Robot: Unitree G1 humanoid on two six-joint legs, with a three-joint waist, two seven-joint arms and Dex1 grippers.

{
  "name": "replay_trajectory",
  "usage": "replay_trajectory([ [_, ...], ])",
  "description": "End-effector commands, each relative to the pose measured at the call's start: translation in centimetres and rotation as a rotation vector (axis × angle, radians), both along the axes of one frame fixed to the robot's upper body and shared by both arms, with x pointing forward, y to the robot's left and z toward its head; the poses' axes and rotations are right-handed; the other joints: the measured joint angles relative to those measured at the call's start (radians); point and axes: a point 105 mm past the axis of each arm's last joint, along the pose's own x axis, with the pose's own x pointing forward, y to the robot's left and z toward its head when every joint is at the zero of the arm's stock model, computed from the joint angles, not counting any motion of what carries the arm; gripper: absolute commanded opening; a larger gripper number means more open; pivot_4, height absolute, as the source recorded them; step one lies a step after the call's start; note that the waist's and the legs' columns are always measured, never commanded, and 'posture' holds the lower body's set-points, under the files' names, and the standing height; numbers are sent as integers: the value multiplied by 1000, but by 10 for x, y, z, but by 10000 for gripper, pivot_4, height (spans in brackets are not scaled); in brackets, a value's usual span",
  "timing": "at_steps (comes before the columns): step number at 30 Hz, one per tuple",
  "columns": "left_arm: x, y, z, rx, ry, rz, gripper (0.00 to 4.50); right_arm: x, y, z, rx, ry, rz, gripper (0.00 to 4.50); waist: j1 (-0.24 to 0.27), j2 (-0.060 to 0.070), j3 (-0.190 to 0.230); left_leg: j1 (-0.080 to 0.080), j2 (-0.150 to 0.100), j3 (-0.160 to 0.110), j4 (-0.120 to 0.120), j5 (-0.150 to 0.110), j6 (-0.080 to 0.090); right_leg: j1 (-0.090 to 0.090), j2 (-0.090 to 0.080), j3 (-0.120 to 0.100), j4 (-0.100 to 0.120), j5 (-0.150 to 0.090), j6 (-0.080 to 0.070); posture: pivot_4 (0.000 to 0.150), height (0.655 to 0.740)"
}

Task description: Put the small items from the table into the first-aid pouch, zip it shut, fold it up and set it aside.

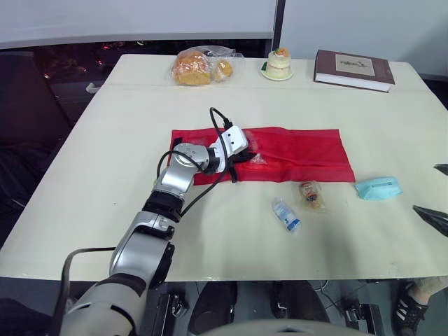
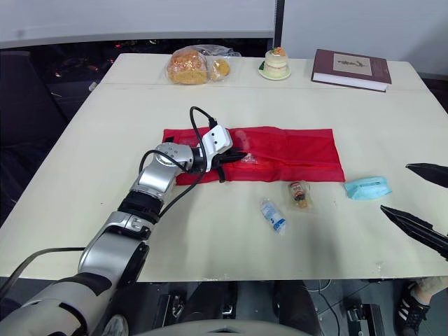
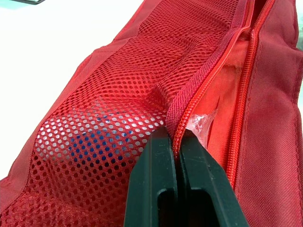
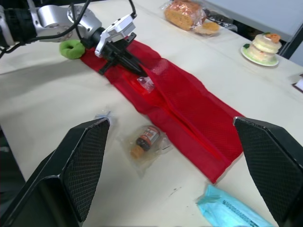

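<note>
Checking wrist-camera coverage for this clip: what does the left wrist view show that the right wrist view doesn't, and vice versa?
Left wrist: close up, the left gripper shut on the zipper edge of the red pouch, with a blue-and-white item under the mesh. Right wrist: the open right gripper, bottle packet, mask pack, green object, bread, cake. Shared: the red pouch and left gripper.

Bright, even light covers the table (image 1: pixel 105 175), leaving only faint, soft shadows.
</note>
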Motion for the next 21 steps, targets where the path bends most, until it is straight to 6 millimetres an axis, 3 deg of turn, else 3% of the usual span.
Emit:
replay_trajectory([
  [1, 2, -3, 13, -20, -40, -11, 0, -3, 0, 6, -17, -24, 4, 44730, 0, 0, 0, 0, 0, 0, 0, 0, 0, 0, 0, 0, 0, 0, 0, 1500, 7289],
  [5, 2, -2, 13, -18, -40, -9, 0, -1, -1, 0, -24, -18, -3, 44730, 0, 0, 0, 0, 0, 0, 0, 0, 0, 0, 0, 0, 0, 0, 0, 1500, 7289],
  [10, 2, -3, 13, -19, -42, -11, 0, 3, -1, -23, -40, 23, -13, 44730, 0, 0, 0, 0, 0, 0, 0, 0, 0, 0, 0, 0, 0, 0, 0, 1500, 7289],
  [21, 2, -5, 18, -20, -54, -16, 0, 23, 52, -94, -44, 68, 2, 44730, -1, 0, 0, 0, 0, 0, 0, 0, 0, 0, 0, 0, 0, 0, 0, 1500, 7289],
])
